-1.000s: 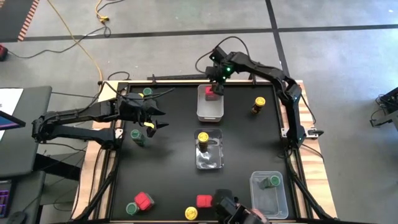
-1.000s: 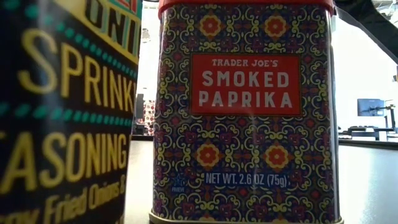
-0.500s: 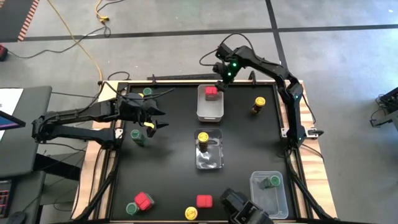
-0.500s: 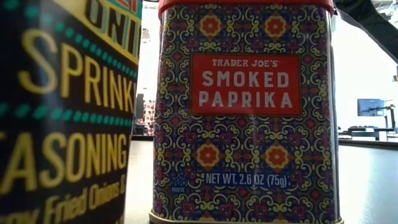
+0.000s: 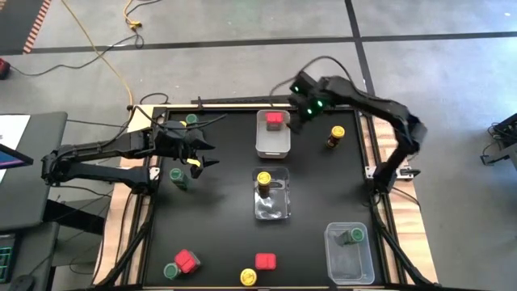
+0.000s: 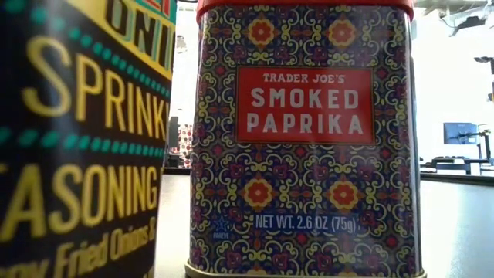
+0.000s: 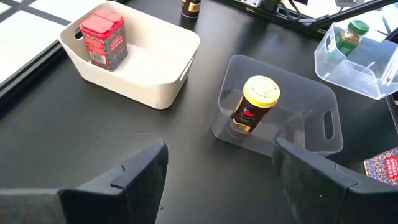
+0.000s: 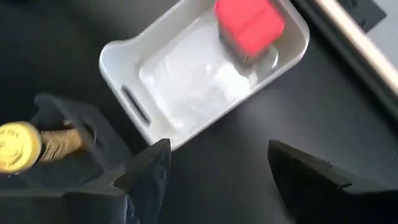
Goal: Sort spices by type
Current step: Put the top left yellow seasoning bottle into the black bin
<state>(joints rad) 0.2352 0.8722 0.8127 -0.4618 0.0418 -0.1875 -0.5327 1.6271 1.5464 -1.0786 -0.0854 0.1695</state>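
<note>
The black-topped counter carries three bins in a loose diagonal from the far middle to the near right corner. The white rectangular plastic bin sits at the far middle and holds one red square-topped spice tin, upright against its far end. The clear rectangular plastic bin at the centre holds one round yellow-lidded jar, upright. A second clear plastic bin near the right front corner holds one round green-lidded jar.

Loose containers on the counter:
- another yellow-lidded jar, far right, just beside the right arm;
- a green-lidded jar, left side, near the left gripper;
- another green-lidded jar at the far left edge;
- a front group – a red-topped tin touching a green-lidded jar, then a yellow-lidded jar beside a red-topped tin.

The right gripper hangs just beside the white bin's far right corner, fingers spread, holding nothing. The left gripper waits over the left side of the counter – fingers apart, empty.
</note>
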